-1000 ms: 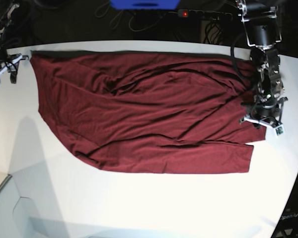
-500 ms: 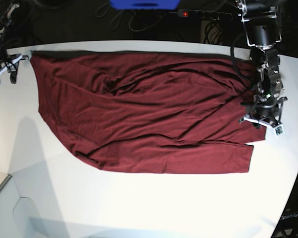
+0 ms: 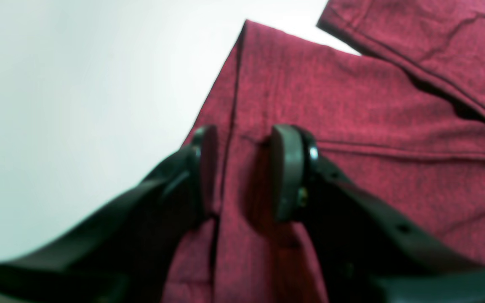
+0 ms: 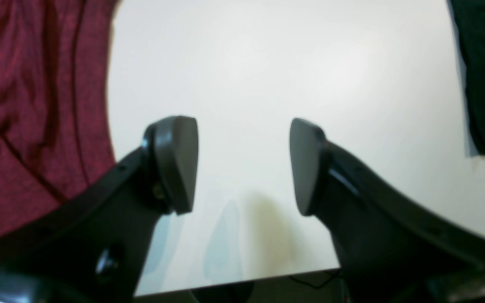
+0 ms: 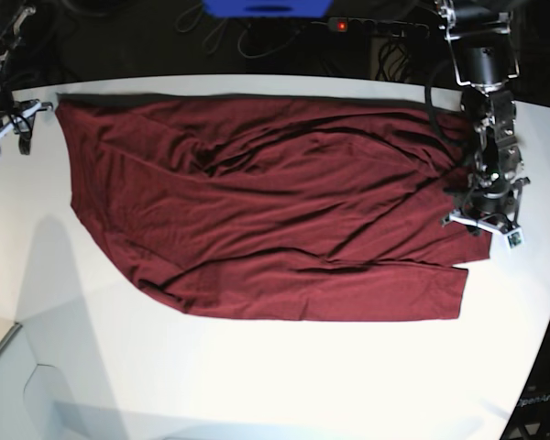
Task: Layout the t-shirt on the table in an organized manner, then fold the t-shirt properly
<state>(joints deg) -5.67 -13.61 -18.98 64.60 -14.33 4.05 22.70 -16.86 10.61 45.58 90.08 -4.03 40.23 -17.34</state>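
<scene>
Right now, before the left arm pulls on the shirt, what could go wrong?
1. The left gripper straddles only the hemmed edge of the t-shirt, so the thin fabric may slip out.
2. The right gripper is open over bare table, holding nothing, so the whole wrinkled shirt may drag sideways.

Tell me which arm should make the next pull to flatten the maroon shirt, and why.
Left. Its claw already straddles a hemmed edge of the thin dark maroon t-shirt; the right claw hangs open over bare white table, beside the cloth.
</scene>
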